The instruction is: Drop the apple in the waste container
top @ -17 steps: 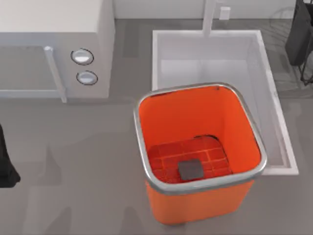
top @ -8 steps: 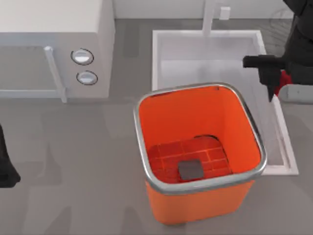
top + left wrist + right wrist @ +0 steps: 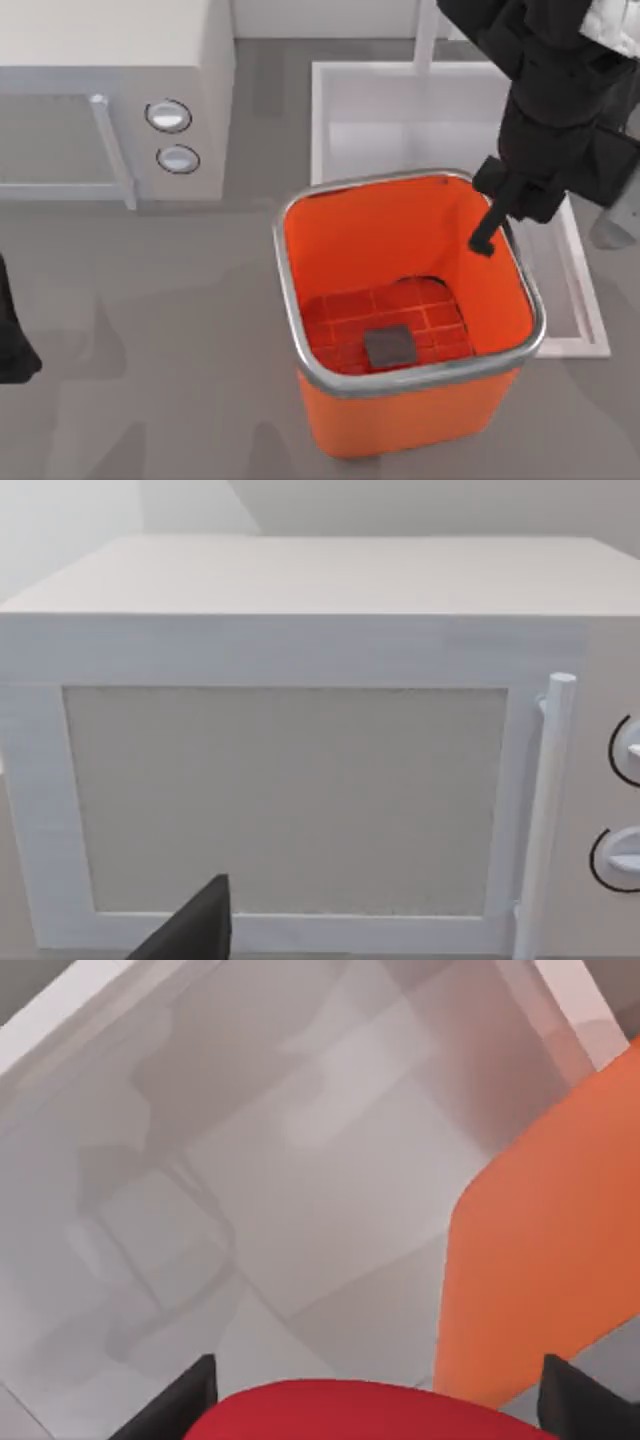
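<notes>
- Apple (image 3: 355,1410) sits between the two dark fingers (image 3: 185,1400) of my right gripper (image 3: 375,1400); in the right wrist view its red top lies between them, so I read the fingers as clamped on its sides.
- From above, my right gripper (image 3: 485,235) hangs over the far right corner of the waste container (image 3: 400,425), just inside the silver rim, with the arm's bulk hiding the fruit itself.
- Handling, as I judge it: a small, smooth, round fruit, light and firm. The skin looks slick, so a hold across the widest part seems safest; a pinch near the top or bottom could let it squirt out.
- It should take a short fall without harm, and the bin is deep with a gridded red floor.
- A flat dark grey pad (image 3: 389,346) lies on that floor, towards the near side of the waste container.
- The white sink basin (image 3: 420,120) sits behind the waste container; releasing too near the rim risks a bounce into it.
- My left arm (image 3: 12,340) is parked well to the left of the waste container, its wrist camera facing the microwave (image 3: 300,780); I cannot tell how its fingers stand.
</notes>
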`<state>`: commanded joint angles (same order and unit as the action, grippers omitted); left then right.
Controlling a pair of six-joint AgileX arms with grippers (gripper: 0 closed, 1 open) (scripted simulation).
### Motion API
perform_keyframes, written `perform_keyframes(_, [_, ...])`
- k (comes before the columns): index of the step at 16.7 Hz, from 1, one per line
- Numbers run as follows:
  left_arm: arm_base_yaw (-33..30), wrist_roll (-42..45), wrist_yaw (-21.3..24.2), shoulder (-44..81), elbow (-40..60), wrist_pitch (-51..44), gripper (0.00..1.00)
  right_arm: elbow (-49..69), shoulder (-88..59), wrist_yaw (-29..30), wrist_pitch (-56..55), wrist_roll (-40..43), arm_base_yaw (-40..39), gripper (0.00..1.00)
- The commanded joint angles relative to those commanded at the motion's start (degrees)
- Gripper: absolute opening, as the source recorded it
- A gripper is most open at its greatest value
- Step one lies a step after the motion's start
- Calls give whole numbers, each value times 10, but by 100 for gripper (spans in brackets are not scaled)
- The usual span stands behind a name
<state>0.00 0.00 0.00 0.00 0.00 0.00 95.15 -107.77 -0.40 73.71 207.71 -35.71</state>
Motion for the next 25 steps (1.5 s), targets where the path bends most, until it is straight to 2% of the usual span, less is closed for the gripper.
perform_keyframes(3, [0, 0, 0, 0, 0, 0, 100, -10, 15, 3, -15, 100, -45, 0])
perform_keyframes(6, [0, 0, 0, 0, 0, 0, 100, -15, 24, 5, -25, 146, -68, 0])
perform_keyframes(13, [0, 0, 0, 0, 0, 0, 100, -21, 27, 16, -33, 141, -62, 0])
perform_keyframes(19, [0, 0, 0, 0, 0, 0, 100, -110, -5, 7, -156, 145, -71, 0])
perform_keyframes(24, [0, 0, 0, 0, 0, 0, 100, -126, -12, 6, -172, 147, -73, 0])
perform_keyframes(25, [0, 0, 0, 0, 0, 0, 100, -126, -12, 6, -172, 147, -73, 8])
